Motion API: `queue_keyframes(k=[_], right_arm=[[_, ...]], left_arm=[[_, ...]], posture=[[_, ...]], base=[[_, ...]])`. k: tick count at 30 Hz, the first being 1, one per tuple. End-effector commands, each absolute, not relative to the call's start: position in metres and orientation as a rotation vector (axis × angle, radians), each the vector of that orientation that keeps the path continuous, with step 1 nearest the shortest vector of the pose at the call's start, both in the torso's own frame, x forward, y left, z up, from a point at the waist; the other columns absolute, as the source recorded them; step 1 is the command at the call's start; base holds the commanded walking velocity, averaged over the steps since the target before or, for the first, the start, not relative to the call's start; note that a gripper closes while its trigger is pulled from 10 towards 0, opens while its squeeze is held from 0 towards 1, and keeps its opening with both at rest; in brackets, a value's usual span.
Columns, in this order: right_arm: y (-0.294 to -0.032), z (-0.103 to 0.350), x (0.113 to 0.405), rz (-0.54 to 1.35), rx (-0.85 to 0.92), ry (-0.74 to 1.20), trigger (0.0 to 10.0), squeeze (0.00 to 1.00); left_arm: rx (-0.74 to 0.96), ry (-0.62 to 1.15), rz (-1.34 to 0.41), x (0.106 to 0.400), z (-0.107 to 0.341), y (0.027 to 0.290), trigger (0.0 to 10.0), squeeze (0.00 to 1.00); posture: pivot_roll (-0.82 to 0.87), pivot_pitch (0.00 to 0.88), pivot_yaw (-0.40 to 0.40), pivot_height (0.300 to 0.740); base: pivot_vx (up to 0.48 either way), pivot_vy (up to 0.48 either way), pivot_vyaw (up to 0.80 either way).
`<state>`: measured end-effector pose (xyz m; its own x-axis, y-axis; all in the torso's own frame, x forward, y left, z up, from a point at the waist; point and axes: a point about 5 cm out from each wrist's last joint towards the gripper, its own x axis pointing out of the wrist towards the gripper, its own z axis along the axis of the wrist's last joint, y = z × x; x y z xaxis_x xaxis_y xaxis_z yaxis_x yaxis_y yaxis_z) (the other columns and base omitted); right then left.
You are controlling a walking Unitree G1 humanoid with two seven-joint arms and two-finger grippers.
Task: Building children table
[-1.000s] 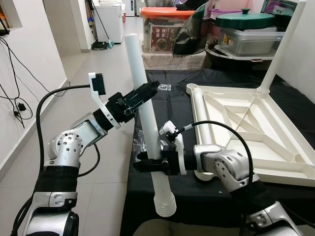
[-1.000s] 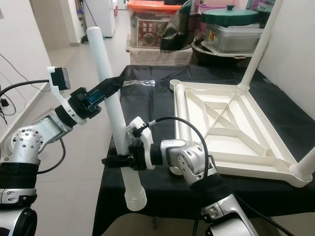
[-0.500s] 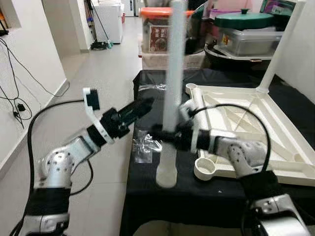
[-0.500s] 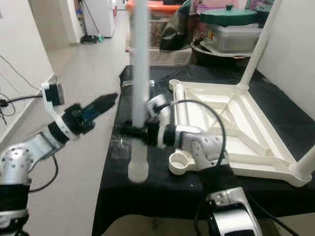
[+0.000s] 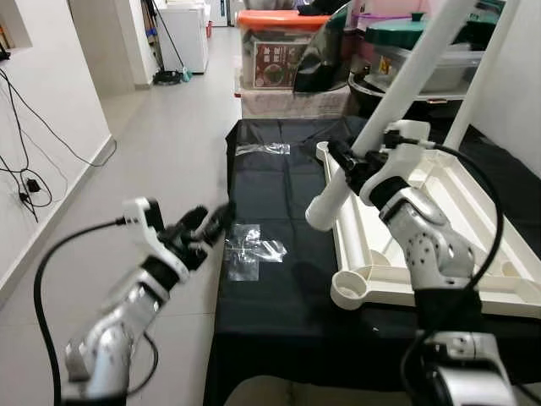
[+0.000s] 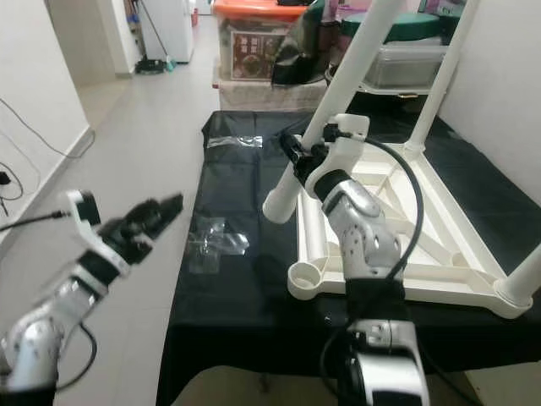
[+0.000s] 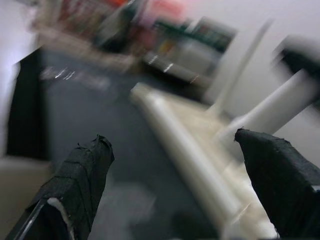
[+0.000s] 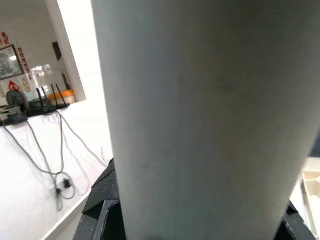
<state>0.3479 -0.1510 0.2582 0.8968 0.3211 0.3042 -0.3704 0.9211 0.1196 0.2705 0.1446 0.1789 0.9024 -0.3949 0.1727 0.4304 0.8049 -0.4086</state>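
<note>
Above the near-left corner of the upturned table frame (image 5: 439, 224), the right gripper (image 5: 359, 165) is clamping a white table leg (image 5: 397, 89) near its lower end, fingers closed around it. Risk 1: the leg is tilting, top end running out of view toward 1 o'clock, flared lower end (image 5: 319, 210) hanging in air toward 7 o'clock and not lining up w/ the open corner socket (image 5: 351, 289) at 6 o'clock from it; lowering at this angle is likely to jam the end on the socket rim or skid the frame on the black cloth (image 5: 279, 296). Risk 2: the grip is sitting low on the shaft, so the long overhang is acting as a lever; the leg may be rotating in the pads under any side load. Risk 3: the upper end is swinging near the fitted rear leg (image 5: 482, 76) and the storage boxes (image 5: 279, 55) at 12 o'clock; contact there is possible. Risk 4: the plastic bag (image 5: 252, 247) is lying on the cloth just beside the frame, at 9 o'clock from the socket, and could snag. Arm pose: right forearm is rising steeply from the elbow, wrist bent toward the leg. Left gripper (image 5: 205, 227) is hovering off the table's left edge at 9 o'clock, fingers (image 7: 80, 175) spread apart, holding nothing, forearm reaching low and fwd.
</note>
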Motion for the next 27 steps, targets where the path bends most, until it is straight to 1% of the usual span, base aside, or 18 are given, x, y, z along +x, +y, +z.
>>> queue_keyframes(k=[1, 3, 4, 6, 7, 9, 11, 19, 22, 24, 27], right_arm=[[-0.143, 0.257, 0.343, 0.371, 0.129, -0.308, 10.0, 0.0], [-0.136, 0.248, 0.334, 0.384, 0.135, -0.326, 10.0, 0.0], [-0.131, 0.238, 0.327, 0.385, 0.164, -0.329, 10.0, 0.0], [-0.131, 0.238, 0.327, 0.385, 0.164, -0.329, 10.0, 0.0], [-0.125, 0.229, 0.324, 0.389, 0.183, -0.304, 10.0, 0.0], [-0.123, 0.225, 0.323, 0.391, 0.187, -0.291, 10.0, 0.0], [-0.119, 0.222, 0.32, 0.384, 0.15, -0.297, 10.0, 0.0], [-0.112, 0.213, 0.309, 0.382, 0.14, -0.283, 10.0, 0.0], [-0.113, 0.208, 0.305, 0.364, 0.152, -0.27, 10.0, 0.0], [-0.114, 0.206, 0.303, 0.356, 0.154, -0.263, 10.0, 0.0], [-0.115, 0.203, 0.3, 0.336, 0.145, -0.256, 10.0, 0.0]], left_arm=[[-0.425, -0.091, -0.412, 0.269, 0.182, 0.142, 10.0, 0.0], [-0.348, -0.069, -0.399, 0.262, 0.174, 0.137, 10.0, 0.0], [-0.302, -0.045, -0.369, 0.258, 0.166, 0.135, 10.0, 0.0], [-0.302, -0.045, -0.369, 0.258, 0.166, 0.135, 10.0, 0.0], [-0.274, -0.027, -0.353, 0.254, 0.16, 0.131, 10.0, 0.0], [-0.259, -0.023, -0.354, 0.251, 0.159, 0.129, 10.0, 0.0], [-0.252, -0.015, -0.353, 0.247, 0.156, 0.125, 10.0, 0.0], [-0.185, -0.031, -0.286, 0.243, 0.153, 0.121, 10.0, 0.0], [-0.141, -0.037, -0.264, 0.243, 0.152, 0.122, 10.0, 0.0], [-0.129, -0.046, -0.256, 0.243, 0.152, 0.122, 10.0, 0.0], [-0.143, -0.033, -0.245, 0.242, 0.149, 0.122, 10.0, 0.0]], posture=[[0.06, 0.0, -0.028, 0.74], [0.06, 0.0, -0.033, 0.74], [0.07, 0.0, -0.035, 0.74], [0.07, 0.0, -0.035, 0.74], [0.07, 0.0, -0.04, 0.74], [0.07, 0.0, -0.04, 0.74], [0.07, 0.0, -0.048, 0.74], [0.07, 0.02, -0.056, 0.74], [0.07, 0.023, -0.055, 0.74], [0.07, 0.028, -0.053, 0.74], [0.06, 0.033, -0.048, 0.74]], base=[[0.0, 0.0, 0.0], [0.0, 0.0, 0.0], [0.0, 0.0, 0.59], [0.0, 0.0, 0.59], [0.0, 0.0, 0.79], [0.0, 0.0, 0.79], [0.0, 0.0, 0.79], [0.0, 0.0, 0.77], [0.0, 0.0, 0.0], [0.0, -0.259, 0.0], [0.0, -0.48, 0.0]])
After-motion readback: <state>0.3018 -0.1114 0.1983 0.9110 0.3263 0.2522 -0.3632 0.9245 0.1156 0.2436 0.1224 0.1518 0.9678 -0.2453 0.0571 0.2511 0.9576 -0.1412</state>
